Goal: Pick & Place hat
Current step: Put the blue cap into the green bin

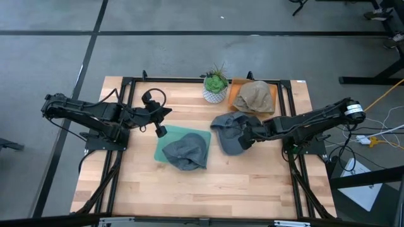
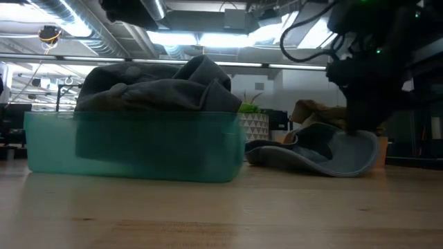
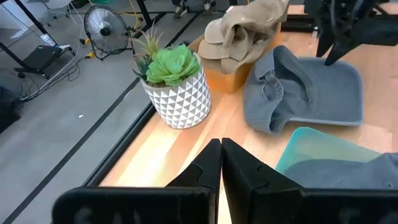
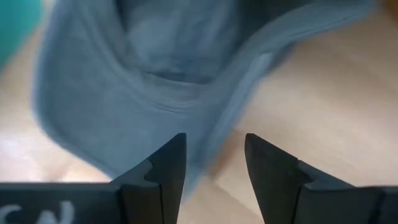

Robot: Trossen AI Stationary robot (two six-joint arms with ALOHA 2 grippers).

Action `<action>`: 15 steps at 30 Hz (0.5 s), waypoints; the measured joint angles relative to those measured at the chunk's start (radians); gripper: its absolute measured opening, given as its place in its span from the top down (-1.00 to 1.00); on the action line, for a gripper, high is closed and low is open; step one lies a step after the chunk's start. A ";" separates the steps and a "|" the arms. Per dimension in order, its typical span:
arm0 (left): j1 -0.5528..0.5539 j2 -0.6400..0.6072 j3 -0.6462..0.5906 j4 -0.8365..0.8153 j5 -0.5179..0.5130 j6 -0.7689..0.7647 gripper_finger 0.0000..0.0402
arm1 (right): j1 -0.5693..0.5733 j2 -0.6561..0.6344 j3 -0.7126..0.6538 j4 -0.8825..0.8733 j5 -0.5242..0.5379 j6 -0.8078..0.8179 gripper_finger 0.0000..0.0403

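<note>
A blue-grey hat (image 1: 227,132) lies on the wooden table right of a teal bin (image 1: 167,135), its brim (image 2: 346,155) curling up at one end. My right gripper (image 1: 243,136) reaches in from the table's right, open, low over that brim (image 4: 236,81); its dark fingers (image 4: 171,162) stand on either side of the brim's edge. My left gripper (image 1: 160,131) hovers shut (image 3: 221,158) at the teal bin's far left corner. A dark grey hat (image 1: 186,151) sits in the teal bin (image 2: 138,145). My right gripper is open with the blue-grey hat's brim edge (image 4: 217,143) running between its fingers, which come slanting down from the table's right. I cannot tell whether either finger touches the brim. The hat rests on the table.
A tan hat (image 1: 254,96) fills an orange bin (image 1: 235,94) at the far edge, beside a potted plant (image 1: 216,85) in a white patterned pot (image 3: 177,102). Bare wood stretches along the near side of the table (image 1: 189,189). Black frame rails edge the tabletop.
</note>
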 joint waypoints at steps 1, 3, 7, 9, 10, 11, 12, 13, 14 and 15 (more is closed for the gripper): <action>0.000 0.000 0.000 -0.004 0.000 0.000 0.96 | 0.000 0.000 -0.015 0.044 -0.008 0.004 0.19; 0.000 0.000 0.000 -0.008 0.000 0.000 0.97 | 0.000 0.000 -0.040 0.122 -0.027 0.007 0.19; 0.000 0.000 0.000 -0.008 0.000 0.000 0.98 | 0.000 0.000 -0.085 0.226 -0.038 0.020 0.19; 0.000 0.000 0.000 -0.008 0.000 0.000 0.97 | 0.000 0.000 -0.110 0.241 -0.038 0.027 0.19; 0.000 0.000 0.000 -0.008 0.000 0.000 0.97 | 0.000 0.001 -0.122 0.252 -0.038 0.028 0.21; 0.000 0.000 0.000 -0.008 0.000 0.000 0.96 | 0.000 0.001 -0.135 0.266 -0.038 0.026 0.24; 0.000 0.000 0.000 -0.008 0.000 0.000 0.96 | 0.000 0.001 -0.146 0.280 -0.039 0.018 0.30; 0.000 0.000 0.000 -0.008 0.000 0.000 0.96 | 0.000 0.001 -0.156 0.292 -0.040 0.010 0.37; 0.000 0.000 0.000 -0.008 0.000 0.000 0.96 | 0.000 0.001 -0.162 0.308 -0.040 0.004 0.46; 0.000 0.000 0.000 -0.008 0.000 0.000 0.97 | 0.000 0.001 -0.165 0.327 -0.040 -0.009 0.57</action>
